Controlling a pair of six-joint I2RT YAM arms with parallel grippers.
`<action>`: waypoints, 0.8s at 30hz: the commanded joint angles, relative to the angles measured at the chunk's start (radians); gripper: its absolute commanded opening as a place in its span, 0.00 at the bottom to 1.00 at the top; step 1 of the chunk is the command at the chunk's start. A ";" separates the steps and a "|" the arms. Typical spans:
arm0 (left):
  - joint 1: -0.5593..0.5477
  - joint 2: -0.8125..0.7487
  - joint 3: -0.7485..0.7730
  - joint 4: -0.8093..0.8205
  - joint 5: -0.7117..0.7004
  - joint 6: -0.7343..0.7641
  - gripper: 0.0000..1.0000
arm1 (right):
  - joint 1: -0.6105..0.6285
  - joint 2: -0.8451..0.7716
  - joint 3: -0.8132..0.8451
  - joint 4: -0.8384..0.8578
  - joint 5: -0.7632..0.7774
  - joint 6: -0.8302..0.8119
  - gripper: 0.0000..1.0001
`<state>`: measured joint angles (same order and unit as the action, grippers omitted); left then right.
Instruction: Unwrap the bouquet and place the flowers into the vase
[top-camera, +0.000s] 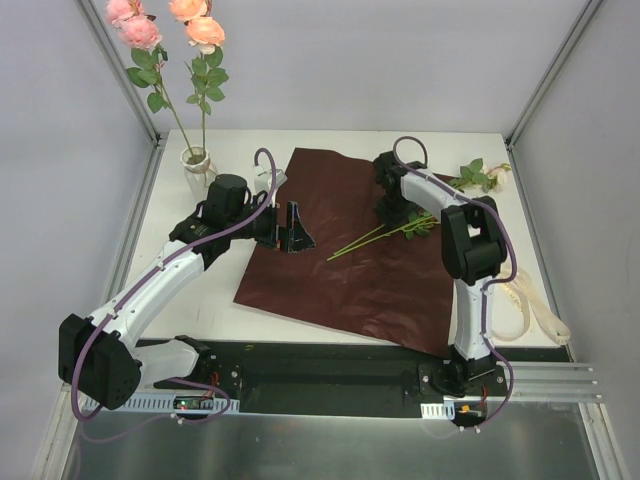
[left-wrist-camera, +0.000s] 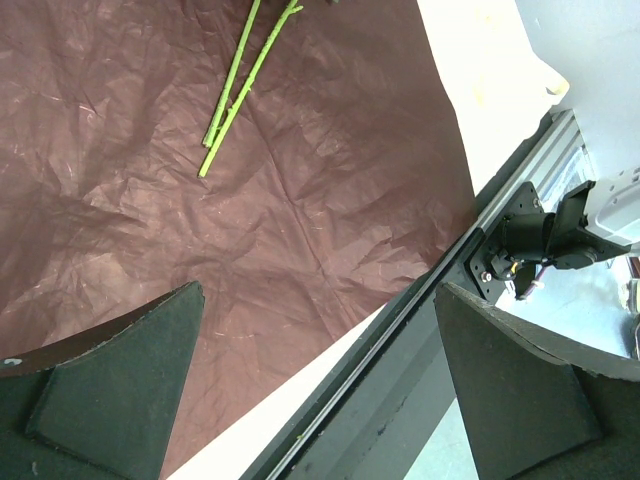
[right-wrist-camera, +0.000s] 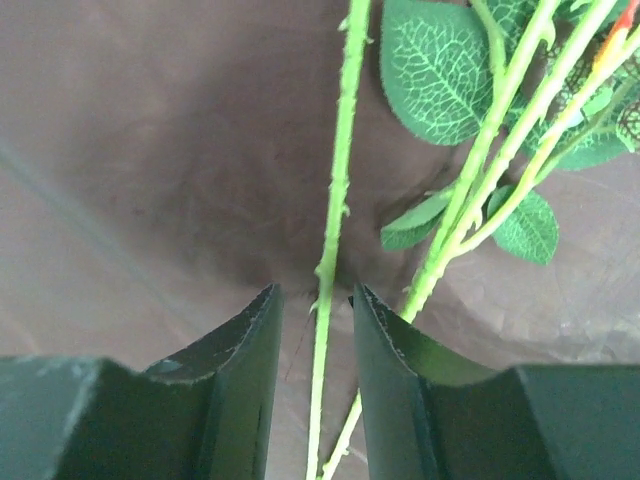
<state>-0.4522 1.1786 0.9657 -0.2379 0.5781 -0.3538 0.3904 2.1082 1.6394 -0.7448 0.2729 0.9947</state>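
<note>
Long-stemmed artificial roses (top-camera: 372, 237) lie on dark red wrapping paper (top-camera: 350, 270); right gripper (right-wrist-camera: 317, 293) straddles one green stem, grip unclear; left gripper (left-wrist-camera: 318, 298) released, empty.

Sheet: dark red wrapping-paper sheet (top-camera: 350, 270), matt, finely crinkled (creases run every way).
Vase: small clear glass bottle-shaped vase (top-camera: 197, 165), left of the sheet's far corner, glossy.
Stems: thin green plastic-looking stems (right-wrist-camera: 335, 220) on the sheet, waxy, nubbed.
Leaves: green leaves (right-wrist-camera: 430, 65) over the sheet, cloth-like, veined, matt.

Stems (top-camera: 360, 243) on paper (top-camera: 330, 290), right of vase (top-camera: 197, 166)
</note>
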 joint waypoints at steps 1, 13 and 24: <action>-0.008 -0.004 -0.004 0.029 0.034 0.016 0.99 | -0.007 0.044 0.031 -0.031 -0.012 0.028 0.37; -0.008 0.001 -0.004 0.031 0.045 0.015 0.99 | -0.007 -0.002 0.077 -0.048 0.026 -0.022 0.01; -0.008 0.016 -0.002 0.029 0.060 0.018 0.99 | -0.015 -0.355 -0.053 0.157 0.048 -0.135 0.01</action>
<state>-0.4522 1.1915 0.9657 -0.2375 0.6041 -0.3538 0.3817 1.9556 1.6413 -0.7254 0.3099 0.9340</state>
